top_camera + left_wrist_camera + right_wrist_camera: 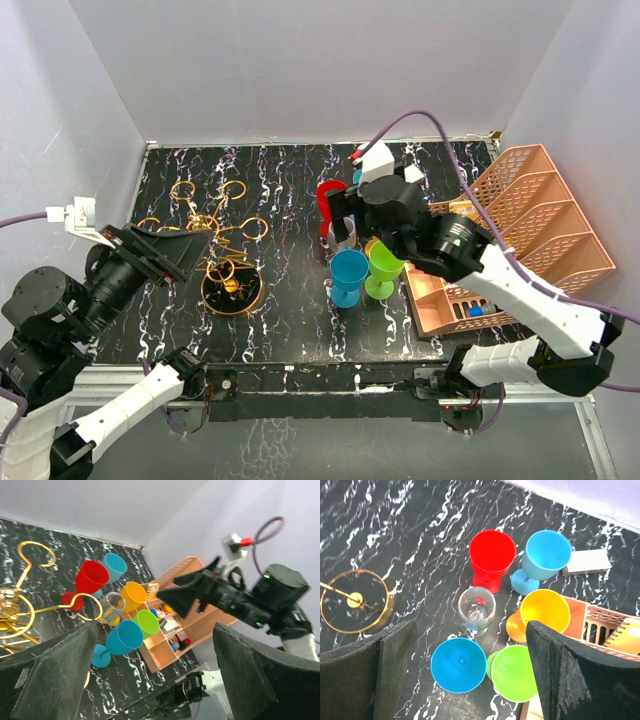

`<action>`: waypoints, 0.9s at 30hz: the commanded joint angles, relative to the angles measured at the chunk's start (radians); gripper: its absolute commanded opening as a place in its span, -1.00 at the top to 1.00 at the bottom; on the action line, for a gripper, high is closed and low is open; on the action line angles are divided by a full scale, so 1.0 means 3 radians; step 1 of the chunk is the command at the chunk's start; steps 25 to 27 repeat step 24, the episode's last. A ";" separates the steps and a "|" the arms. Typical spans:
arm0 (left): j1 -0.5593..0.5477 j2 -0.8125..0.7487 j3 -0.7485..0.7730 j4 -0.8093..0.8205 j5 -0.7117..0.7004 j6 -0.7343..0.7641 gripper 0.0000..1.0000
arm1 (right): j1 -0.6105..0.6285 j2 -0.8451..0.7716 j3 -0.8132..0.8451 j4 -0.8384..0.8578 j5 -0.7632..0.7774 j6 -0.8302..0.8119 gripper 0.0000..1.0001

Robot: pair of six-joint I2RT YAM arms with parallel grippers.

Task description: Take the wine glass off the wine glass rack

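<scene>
The gold wire wine glass rack (215, 235) stands at the table's left on its round dark base (355, 601); I see no glass on its arms. The clear wine glass (476, 609) stands upright on the table among coloured goblets, and also shows in the top view (343, 232) and the left wrist view (112, 605). My right gripper (470, 630) is open and empty, above the goblets, with the clear glass below and between its fingers. My left gripper (195, 255) is open and empty beside the rack, whose curled arms (20, 605) show at its left.
Red (492, 555), light blue (547, 555), yellow (545, 611), blue (458, 666) and green (515, 672) goblets crowd round the clear glass. A peach mesh organiser (530, 220) with small items stands at the right. A white box (585, 562) lies behind the goblets.
</scene>
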 commanded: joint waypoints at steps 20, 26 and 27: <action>0.0005 0.0479 0.1061 -0.0278 -0.0919 0.1002 -0.94 | 0.0005 -0.1412 0.0879 -0.0285 -0.0283 0.0340 -0.98; 0.0004 0.0456 0.1027 -0.0269 -0.0902 0.0979 -0.94 | 0.0003 -0.1452 0.0887 -0.0366 -0.0327 0.0267 -0.98; 0.0004 0.0456 0.1027 -0.0269 -0.0902 0.0979 -0.94 | 0.0003 -0.1452 0.0887 -0.0366 -0.0327 0.0267 -0.98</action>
